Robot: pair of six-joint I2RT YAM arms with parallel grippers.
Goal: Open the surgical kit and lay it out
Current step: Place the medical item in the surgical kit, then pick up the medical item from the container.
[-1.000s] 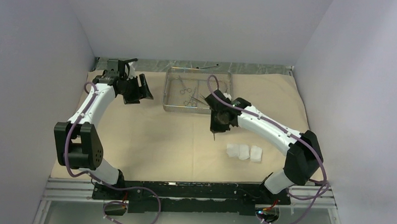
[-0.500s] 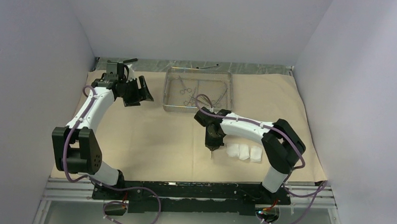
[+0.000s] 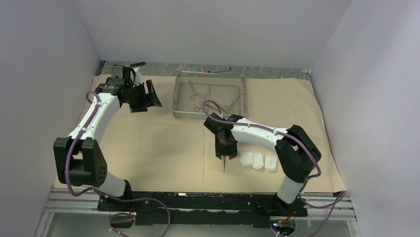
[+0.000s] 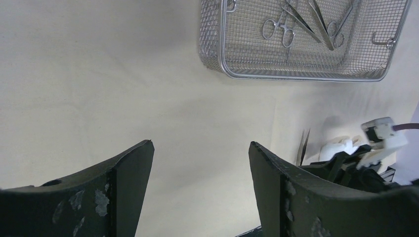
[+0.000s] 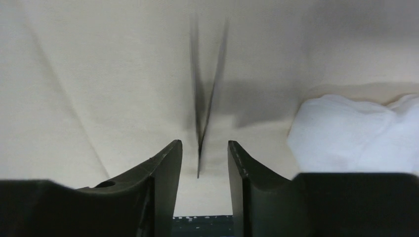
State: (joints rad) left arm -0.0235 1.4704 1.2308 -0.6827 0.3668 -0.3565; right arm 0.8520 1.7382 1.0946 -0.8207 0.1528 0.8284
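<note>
Swung from the mesh tray (image 3: 189,116) to the near side, the right gripper (image 5: 204,148) now stands released, tweezers (image 5: 205,89) loose between its fingers on the tan wrap sheet (image 3: 164,143), at 9 o'clock of the 3 gauze pads (image 3: 258,161). Best rise straight up, dragging nothing. Clamps (image 4: 279,32) wait in the tray at 12 o'clock; the left gripper (image 4: 200,148) gapes empty.

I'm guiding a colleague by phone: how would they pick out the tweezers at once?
On the tan wrap sheet, find the row of three white gauze pads near its front edge. Just left of them, beneath the right gripper, lie the tweezers. Unlike the soft pads, they are a thin metal V.
</note>
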